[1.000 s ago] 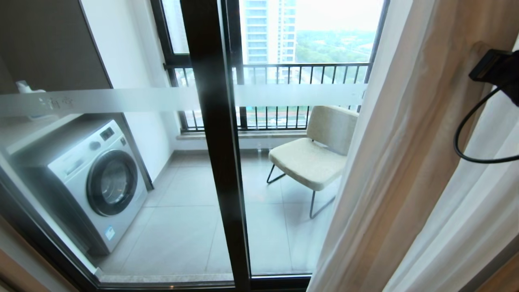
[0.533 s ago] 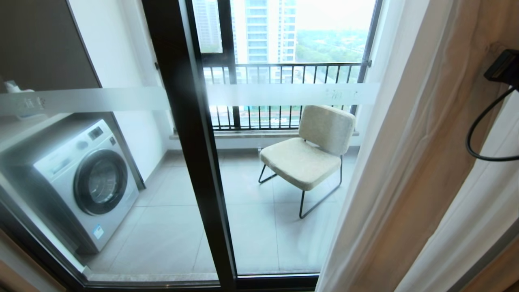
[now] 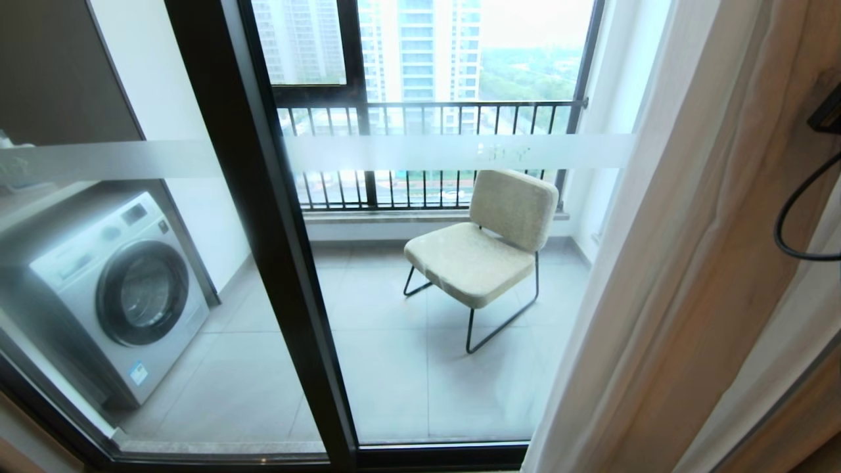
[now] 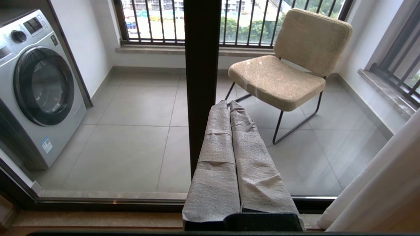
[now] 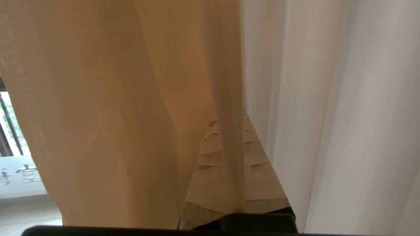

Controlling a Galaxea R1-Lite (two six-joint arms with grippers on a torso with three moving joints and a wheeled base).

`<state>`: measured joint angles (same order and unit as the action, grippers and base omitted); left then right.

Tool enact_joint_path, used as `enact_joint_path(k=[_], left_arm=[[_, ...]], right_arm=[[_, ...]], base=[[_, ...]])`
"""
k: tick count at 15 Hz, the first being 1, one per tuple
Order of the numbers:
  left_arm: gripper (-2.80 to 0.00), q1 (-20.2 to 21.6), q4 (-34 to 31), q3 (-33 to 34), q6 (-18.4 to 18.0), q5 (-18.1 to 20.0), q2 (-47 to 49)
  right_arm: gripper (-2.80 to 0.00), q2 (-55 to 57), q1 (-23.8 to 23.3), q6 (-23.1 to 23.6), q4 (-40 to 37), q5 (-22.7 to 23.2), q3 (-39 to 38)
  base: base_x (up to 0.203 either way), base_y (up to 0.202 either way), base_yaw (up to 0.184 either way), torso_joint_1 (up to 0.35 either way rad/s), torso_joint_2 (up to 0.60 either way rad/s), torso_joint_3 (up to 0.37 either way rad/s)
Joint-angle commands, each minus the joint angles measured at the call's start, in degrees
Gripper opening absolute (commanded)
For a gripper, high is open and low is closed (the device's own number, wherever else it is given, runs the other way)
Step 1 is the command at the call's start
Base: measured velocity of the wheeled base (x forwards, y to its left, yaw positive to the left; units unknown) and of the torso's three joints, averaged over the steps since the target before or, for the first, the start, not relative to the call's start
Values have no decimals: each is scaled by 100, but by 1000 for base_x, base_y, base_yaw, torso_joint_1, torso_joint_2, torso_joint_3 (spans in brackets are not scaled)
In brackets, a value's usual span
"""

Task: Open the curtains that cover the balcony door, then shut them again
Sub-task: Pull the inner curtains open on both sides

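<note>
Soft daylight enters from outside through the large clear glass balcony door in thick black frames (image 3: 276, 263), washing the sky nearly white and laying faint reflections across its frosted white horizontal band (image 3: 460, 152). The head view bows straight lines outward at its edges. In the right wrist view, the tall pleated beige drape (image 5: 108, 114) and thin white sheer (image 5: 328, 98) glow softly, backlit and slightly out of focus.

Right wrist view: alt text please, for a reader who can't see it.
The right gripper, its fingers wrapped in pale fabric, is pushed into the curtains, and a fold of beige drape hangs across the fingers. White sheer fills one side; past the drape's other edge, a sliver of the balcony door shows its frosted band.
</note>
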<state>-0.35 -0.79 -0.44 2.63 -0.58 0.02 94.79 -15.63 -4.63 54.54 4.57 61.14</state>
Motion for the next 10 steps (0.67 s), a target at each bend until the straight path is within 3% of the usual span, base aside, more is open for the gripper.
enact_joint_path(k=[1,10], left_arm=[[-280,0,0,0,9,-3,-2],[-280,0,0,0,27,-3,-2]], right_arm=[[-280,-49,-78,-3,39,0,-5],[-280,-119,-300,-3,30,9,-67]], base=[[0,-187,3,7,5,1],[0,-191,2,3,1,2]])
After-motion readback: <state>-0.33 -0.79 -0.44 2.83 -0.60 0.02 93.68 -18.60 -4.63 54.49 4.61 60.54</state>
